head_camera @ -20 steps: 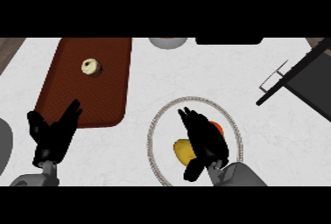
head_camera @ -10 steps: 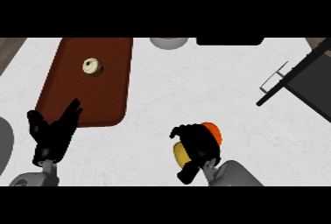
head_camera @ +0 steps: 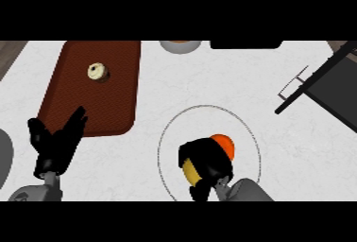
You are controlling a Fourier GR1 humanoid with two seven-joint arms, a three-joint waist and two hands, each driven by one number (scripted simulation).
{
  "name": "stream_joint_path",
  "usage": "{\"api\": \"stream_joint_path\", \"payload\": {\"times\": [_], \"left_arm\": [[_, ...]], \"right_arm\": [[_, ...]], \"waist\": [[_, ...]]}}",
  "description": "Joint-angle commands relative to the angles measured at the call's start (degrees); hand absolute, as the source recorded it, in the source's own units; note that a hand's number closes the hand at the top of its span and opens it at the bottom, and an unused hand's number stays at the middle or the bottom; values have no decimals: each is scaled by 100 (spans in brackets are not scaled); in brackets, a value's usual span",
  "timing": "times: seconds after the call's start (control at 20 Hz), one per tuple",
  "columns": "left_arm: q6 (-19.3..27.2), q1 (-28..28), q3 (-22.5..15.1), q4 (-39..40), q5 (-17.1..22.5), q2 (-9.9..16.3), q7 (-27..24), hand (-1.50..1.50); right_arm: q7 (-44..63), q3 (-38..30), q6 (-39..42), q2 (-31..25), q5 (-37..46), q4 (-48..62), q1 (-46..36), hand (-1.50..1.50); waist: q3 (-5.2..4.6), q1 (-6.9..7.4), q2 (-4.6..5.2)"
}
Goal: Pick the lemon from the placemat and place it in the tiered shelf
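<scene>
The tabletop is white with faint grey marbling. The tray is dark reddish brown with a fine weave, and a pale cream pastry lies on it. Both hands are black: the left hand and the right hand. The round placemat is white with a thin grey rim, bearing an orange fruit and a yellow fruit. The tiered shelf is black.
</scene>
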Motion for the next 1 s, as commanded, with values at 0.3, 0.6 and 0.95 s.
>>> {"api": "stream_joint_path", "payload": {"times": [0.3,0.6,0.95], "left_arm": [[30,336,104,-54,103,19,245,0],[5,446,-9,37,-45,-44,105,0],[33,376,6,53,-94,-75,61,0]], "right_arm": [[2657,-2598,-1737,79,450,-120,16,150],[4102,-2437,-1841,227,1922,-1362,-984,150],[5131,-2890,-285,205,3084,-2165,-2362,150]], "waist": [[-54,-241,44],[-66,-122,10],[-73,-117,-3]]}}
